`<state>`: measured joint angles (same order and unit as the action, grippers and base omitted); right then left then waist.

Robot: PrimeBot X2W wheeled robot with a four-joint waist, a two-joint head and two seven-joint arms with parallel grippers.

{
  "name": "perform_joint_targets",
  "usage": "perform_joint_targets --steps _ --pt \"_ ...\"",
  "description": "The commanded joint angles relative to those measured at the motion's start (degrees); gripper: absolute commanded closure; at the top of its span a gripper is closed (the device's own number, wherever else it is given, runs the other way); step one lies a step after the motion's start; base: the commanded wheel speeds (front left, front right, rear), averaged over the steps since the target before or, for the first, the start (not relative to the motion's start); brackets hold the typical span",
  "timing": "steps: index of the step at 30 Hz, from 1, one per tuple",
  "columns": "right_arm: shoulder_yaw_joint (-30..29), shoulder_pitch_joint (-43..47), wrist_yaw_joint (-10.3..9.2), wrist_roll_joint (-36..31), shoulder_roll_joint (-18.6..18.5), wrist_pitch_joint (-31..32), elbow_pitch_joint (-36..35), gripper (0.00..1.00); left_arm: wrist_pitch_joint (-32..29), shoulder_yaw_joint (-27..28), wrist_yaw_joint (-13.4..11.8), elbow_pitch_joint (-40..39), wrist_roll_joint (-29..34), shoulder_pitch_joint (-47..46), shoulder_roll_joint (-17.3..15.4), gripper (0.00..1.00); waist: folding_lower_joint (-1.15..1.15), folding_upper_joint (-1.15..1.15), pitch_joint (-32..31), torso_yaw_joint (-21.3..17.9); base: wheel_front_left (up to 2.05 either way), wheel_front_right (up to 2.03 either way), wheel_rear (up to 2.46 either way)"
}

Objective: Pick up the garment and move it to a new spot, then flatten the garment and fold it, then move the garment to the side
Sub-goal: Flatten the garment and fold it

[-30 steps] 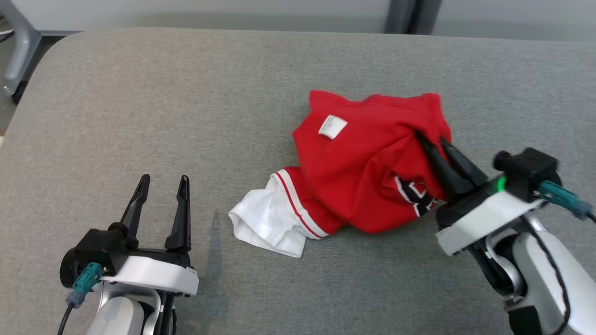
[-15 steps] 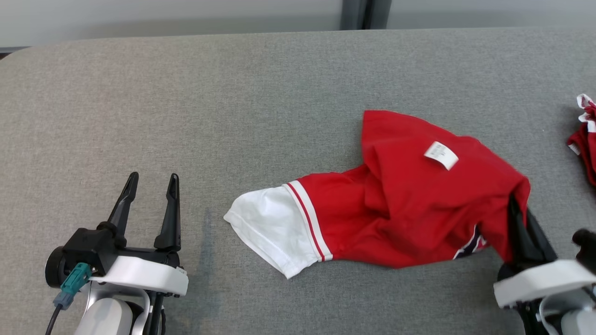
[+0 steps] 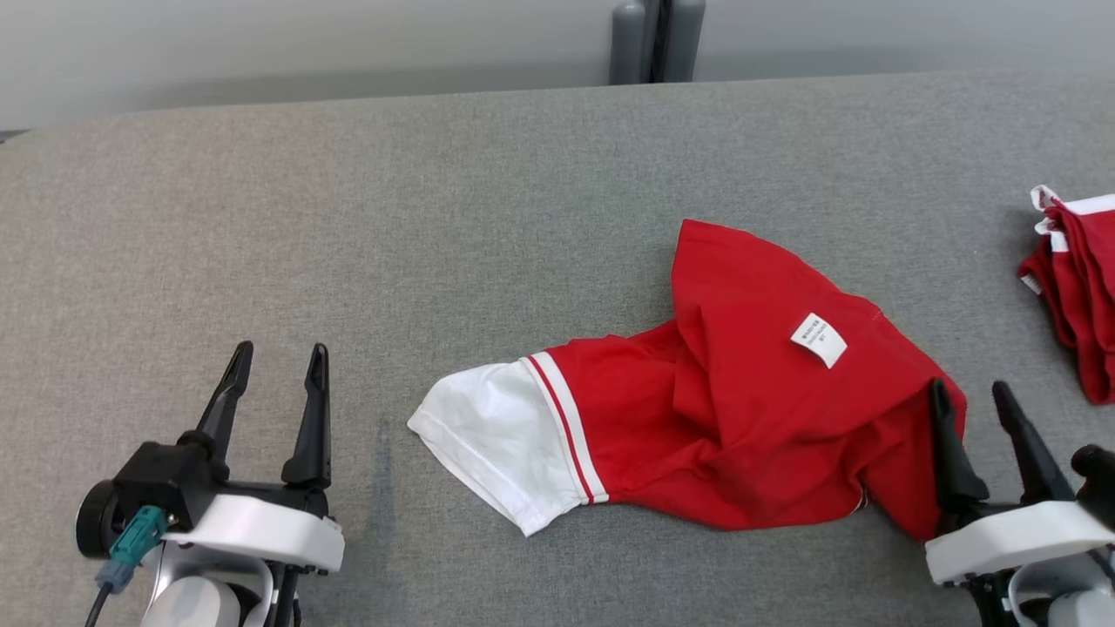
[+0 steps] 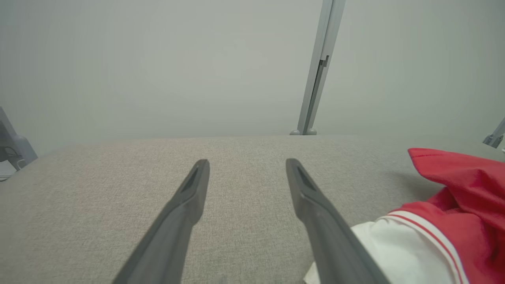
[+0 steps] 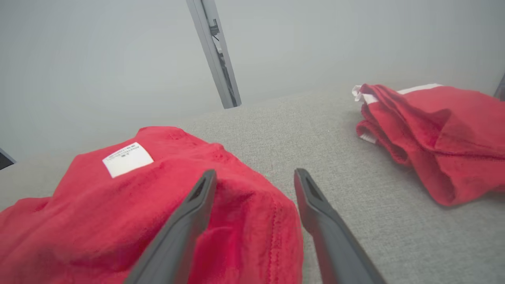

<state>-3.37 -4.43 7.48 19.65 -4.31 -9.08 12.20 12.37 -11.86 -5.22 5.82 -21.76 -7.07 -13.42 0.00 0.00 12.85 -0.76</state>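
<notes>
**Entry 1: garment (image 3: 740, 435).** Red shirt with one white sleeve (image 3: 488, 444), crumpled and not yet flattened. You are finding it lying on the grey surface (image 3: 348, 218), right of centre in your head view. Its long axis is running roughly from 9 o'clock to 3 o'clock. The white sleeve is forming the 9 o'clock end. The bunched red body, with a white label (image 3: 817, 340) facing up, is forming the 3 o'clock end.

**Entry 2: right end effector (image 3: 967, 387).** Fingers are standing spread and pinching nothing. The finger nearer the shirt is lying against the garment's 3 o'clock edge. In your right wrist view a hump of red cloth is sitting partly between the fingers, unclamped. From here the garment is stretching away toward 9 to 10 o'clock.

**Entry 3: left end effector (image 3: 280, 350).** Fingers are standing spread and empty. The white sleeve is lying at its 3 o'clock, near but apart. The red body is lying well beyond that.

**Entry 4: second red garment (image 3: 1071, 287).** It is lying at about 1 o'clock from your right end effector, apart from the task garment.

**Handling note (judgement).** The placing step is looking done, and flattening is coming next. Each arm is sitting nearer one end of the long axis, left to the sleeve and right to the red edge. You are likely wanting a grip at both ends and a pull outward along that line, while keeping your right arm off the second garment.
</notes>
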Motion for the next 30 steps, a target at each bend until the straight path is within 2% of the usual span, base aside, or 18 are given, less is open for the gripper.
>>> perform_joint_targets --steps 1,9,15,30 --pt "-0.5 -0.69 0.03 -1.46 -0.87 0.57 -2.09 0.0 0.12 0.27 -0.44 -0.24 -0.33 1.01 -0.46 0.0 0.0 0.0 -0.78 -0.3 0.0 0.0 0.0" --pt "1.39 0.34 0.03 -4.74 -2.13 4.9 -10.66 0.0 0.2 0.23 -1.19 -1.15 -0.56 2.81 -0.8 0.0 0.0 0.0 -3.17 -0.47 0.0 0.0 0.0" --pt "2.36 2.66 0.02 -5.35 -2.12 7.29 -14.16 0.0 0.14 0.06 -1.53 -1.41 -0.54 4.25 -1.12 0.0 0.0 0.0 -4.42 -0.46 0.0 0.0 0.0" --pt "2.54 5.47 0.03 -5.12 -1.07 8.71 -16.96 0.0 -1.09 -1.12 -2.07 -2.97 -0.65 5.18 -1.48 0.0 0.0 0.0 -4.81 -0.74 0.0 0.0 0.0"
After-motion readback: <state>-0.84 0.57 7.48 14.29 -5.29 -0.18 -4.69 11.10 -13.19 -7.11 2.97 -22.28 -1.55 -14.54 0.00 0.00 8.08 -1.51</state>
